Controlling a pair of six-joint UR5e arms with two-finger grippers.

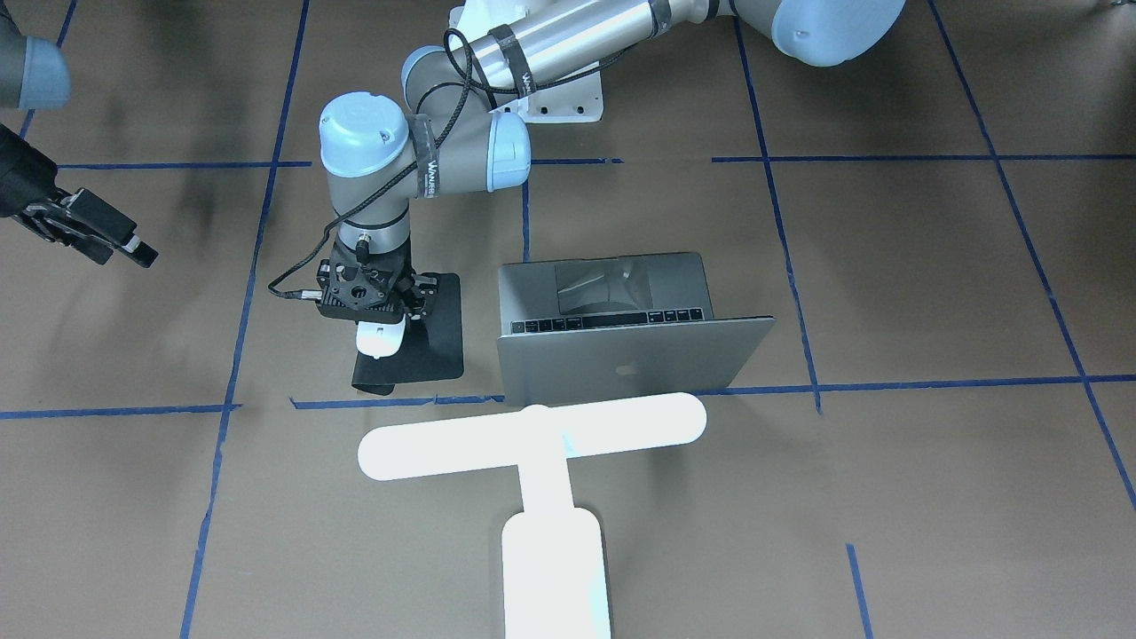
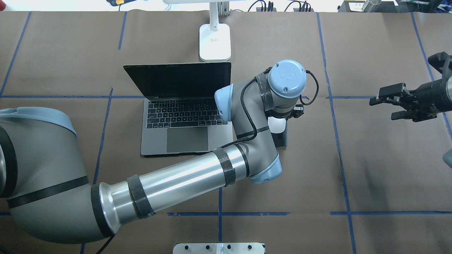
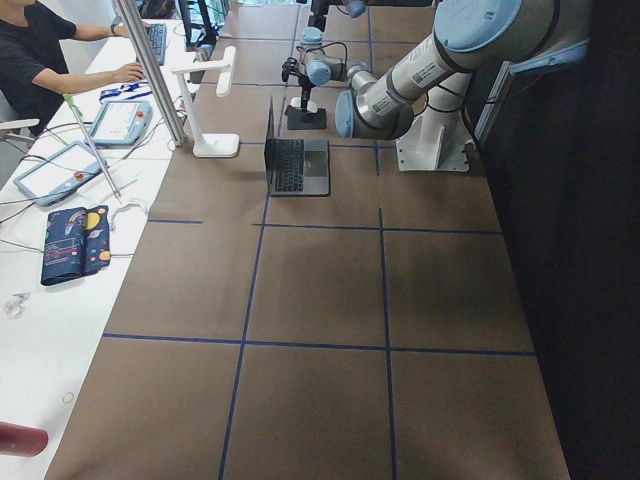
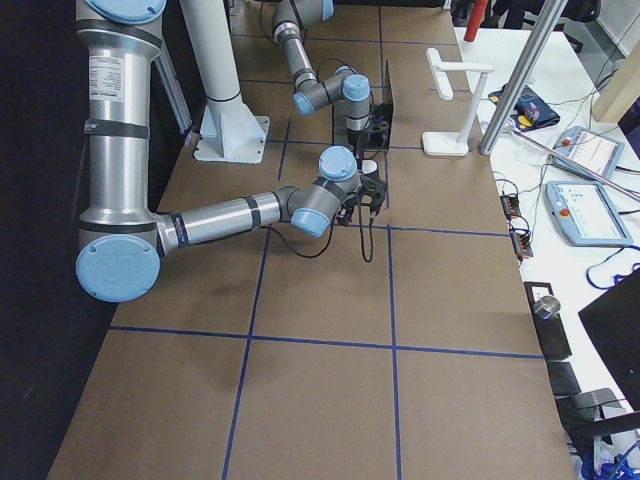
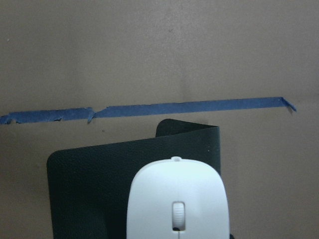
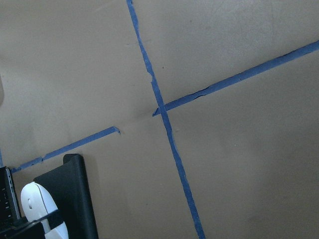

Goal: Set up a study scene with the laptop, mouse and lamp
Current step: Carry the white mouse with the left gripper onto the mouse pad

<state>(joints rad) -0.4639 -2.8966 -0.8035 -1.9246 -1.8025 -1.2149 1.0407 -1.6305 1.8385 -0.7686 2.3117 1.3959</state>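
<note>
The open laptop (image 2: pixel 180 116) sits at mid-table, its lid (image 1: pixel 621 355) facing the operators' side. The white lamp (image 1: pixel 532 435) stands just beyond it, base (image 2: pixel 214 42) on the table. The white mouse (image 1: pixel 382 339) is over the black mat (image 1: pixel 444 337), right of the laptop. My left gripper (image 1: pixel 377 306) is straight above the mouse and appears shut on it; a dark finger crosses the mouse in the right wrist view (image 6: pixel 42 211). The left wrist view shows the mouse (image 5: pixel 177 204) close over the mat (image 5: pixel 89 189). My right gripper (image 2: pixel 386 104) is open and empty, well to the right.
The mat's far corner (image 1: pixel 373 386) curls up. Blue tape lines (image 2: pixel 219 213) grid the brown table. A white bolt-holed pedestal (image 2: pixel 219 248) is at the near edge. An operator (image 3: pixel 40 50) sits at a side desk with tablets beyond the lamp.
</note>
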